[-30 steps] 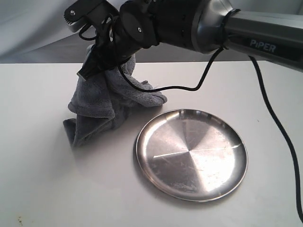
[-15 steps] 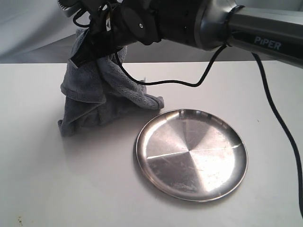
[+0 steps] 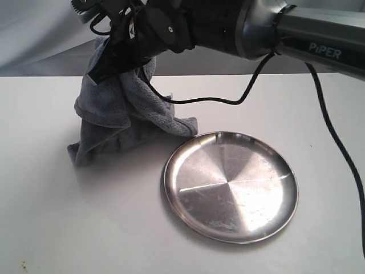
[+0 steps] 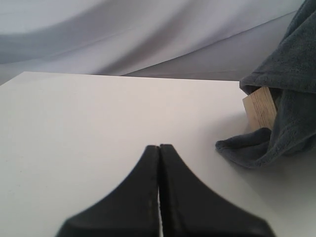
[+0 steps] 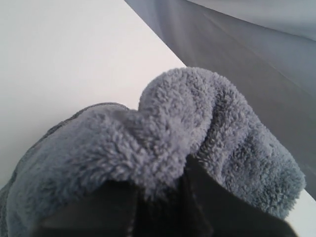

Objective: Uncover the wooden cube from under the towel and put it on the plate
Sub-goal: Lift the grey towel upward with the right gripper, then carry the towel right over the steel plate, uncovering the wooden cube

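My right gripper (image 3: 104,73) reaches across to the left and is shut on the dark grey towel (image 3: 117,111), holding its top bunched up while the lower folds rest on the table. In the right wrist view the fluffy towel (image 5: 187,113) bulges around the right gripper (image 5: 163,185). The wooden cube (image 4: 260,109) peeks out from under the towel (image 4: 291,84) in the left wrist view; the exterior view hides it. My left gripper (image 4: 159,148) is shut and empty, low over the table and apart from the cube. The steel plate (image 3: 231,185) lies empty to the right of the towel.
The right arm's black cable (image 3: 228,103) loops above the table between towel and plate, and another run (image 3: 336,154) hangs at the right. The white table (image 3: 57,217) ends at a grey draped backdrop (image 3: 34,40).
The right gripper has carried the towel's top up and to the left, stretching the cloth taller. Its lower folds slid slightly left. The plate has not moved.
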Robot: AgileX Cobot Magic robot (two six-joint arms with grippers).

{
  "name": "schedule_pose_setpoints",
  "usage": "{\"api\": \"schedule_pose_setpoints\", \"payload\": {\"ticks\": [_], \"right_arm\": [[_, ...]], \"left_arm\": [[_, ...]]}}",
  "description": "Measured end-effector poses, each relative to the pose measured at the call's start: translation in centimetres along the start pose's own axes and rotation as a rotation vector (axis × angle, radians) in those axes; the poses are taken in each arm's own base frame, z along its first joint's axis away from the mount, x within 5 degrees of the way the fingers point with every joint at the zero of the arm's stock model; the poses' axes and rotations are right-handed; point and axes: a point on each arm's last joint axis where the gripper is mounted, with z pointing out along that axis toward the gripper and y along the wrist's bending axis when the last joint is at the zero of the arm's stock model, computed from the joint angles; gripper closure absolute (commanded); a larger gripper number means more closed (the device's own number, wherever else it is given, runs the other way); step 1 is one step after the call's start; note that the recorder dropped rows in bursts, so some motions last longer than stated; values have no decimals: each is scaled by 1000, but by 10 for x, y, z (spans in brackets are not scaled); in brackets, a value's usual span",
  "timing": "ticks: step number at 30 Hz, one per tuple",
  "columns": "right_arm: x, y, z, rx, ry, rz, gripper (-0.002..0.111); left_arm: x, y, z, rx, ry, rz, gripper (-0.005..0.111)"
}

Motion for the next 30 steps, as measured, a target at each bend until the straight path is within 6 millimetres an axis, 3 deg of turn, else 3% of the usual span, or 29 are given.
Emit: {"api": "schedule_pose_setpoints", "payload": {"ticks": [9, 30], "right_arm": [[-20, -10, -41, 18, -32, 11, 108], [-37, -17, -71, 37, -121, 15, 108]], "left_arm": [[0, 0, 0, 0, 0, 0, 107], [0, 0, 0, 0, 0, 0, 107]]}}
